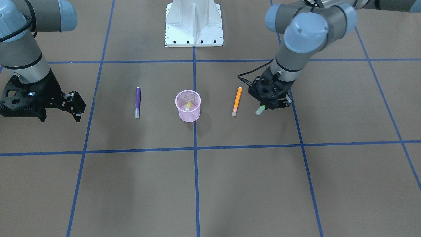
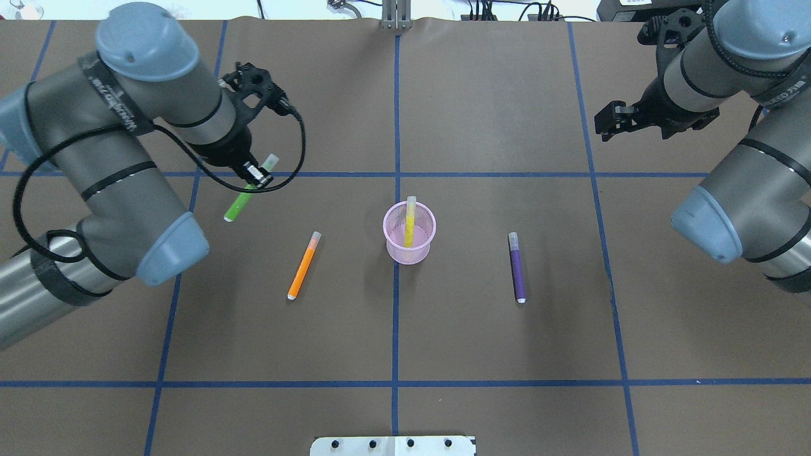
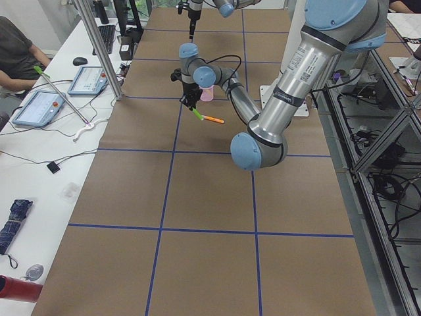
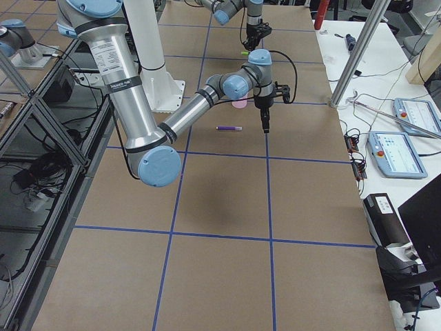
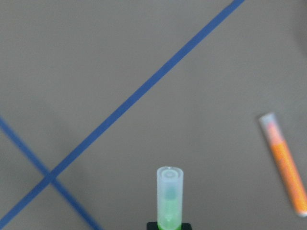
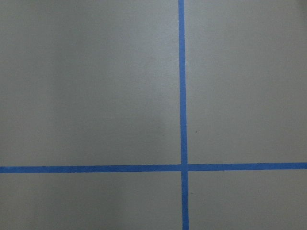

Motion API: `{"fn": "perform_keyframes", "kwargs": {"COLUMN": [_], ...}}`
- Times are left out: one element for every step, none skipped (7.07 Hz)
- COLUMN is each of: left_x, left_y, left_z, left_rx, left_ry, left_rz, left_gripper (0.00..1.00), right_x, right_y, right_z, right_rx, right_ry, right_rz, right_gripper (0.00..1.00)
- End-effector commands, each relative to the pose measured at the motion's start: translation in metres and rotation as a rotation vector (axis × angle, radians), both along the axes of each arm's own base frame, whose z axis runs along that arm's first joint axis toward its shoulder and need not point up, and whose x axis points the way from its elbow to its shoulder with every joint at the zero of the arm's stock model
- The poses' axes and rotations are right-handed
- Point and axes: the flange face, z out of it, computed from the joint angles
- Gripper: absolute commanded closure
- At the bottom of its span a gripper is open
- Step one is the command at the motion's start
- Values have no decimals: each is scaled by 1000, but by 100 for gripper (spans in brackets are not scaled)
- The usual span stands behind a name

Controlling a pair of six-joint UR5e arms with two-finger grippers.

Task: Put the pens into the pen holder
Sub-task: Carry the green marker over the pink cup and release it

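- My left gripper (image 2: pixel 255 173) is clamped on the green pen (image 2: pixel 241 204), which sits tilted between its jaws.
- The orange pen (image 2: pixel 303 266) lies flat on the table nearby.
- The yellow pen (image 2: pixel 410 223) stands in the pink pen holder (image 2: pixel 409 252).
- The purple pen (image 2: pixel 517 269) lies flat on the holder's other side.
- My right gripper (image 1: pixel 78 108) hangs well apart from the pens, fingers spread, holding nothing.

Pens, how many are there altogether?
4. The yellow pen stands in the pen holder. The left gripper holds the green pen. The orange pen lies on the table on the robot's left of the holder, the purple pen on its right. None seems hidden.
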Motion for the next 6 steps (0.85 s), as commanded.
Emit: {"fn": "perform_keyframes", "kwargs": {"left_x": [48, 78, 102, 107, 111, 113], "left_y": [9, 9, 12, 15, 16, 17], "left_z": [-73, -72, -68, -91, -109, -116], "left_rx": [27, 72, 95, 107, 95, 95], "left_ry": [127, 238, 312, 340, 362, 368], "left_rz": [-88, -146, -184, -192, -199, -197], "left_gripper": [100, 100, 100, 100, 100, 100], "right_x": [24, 37, 53, 57, 57, 56], "right_y": [-22, -30, -41, -45, -47, -48], "right_z": [31, 37, 50, 60, 61, 65], "right_rx": [-41, -51, -86, -113, -104, -103], "right_ry": [0, -10, -47, -69, -77, -78], "right_rz": [-44, -48, -76, -92, -93, -94], "right_gripper": [1, 1, 1, 1, 1, 1]}}
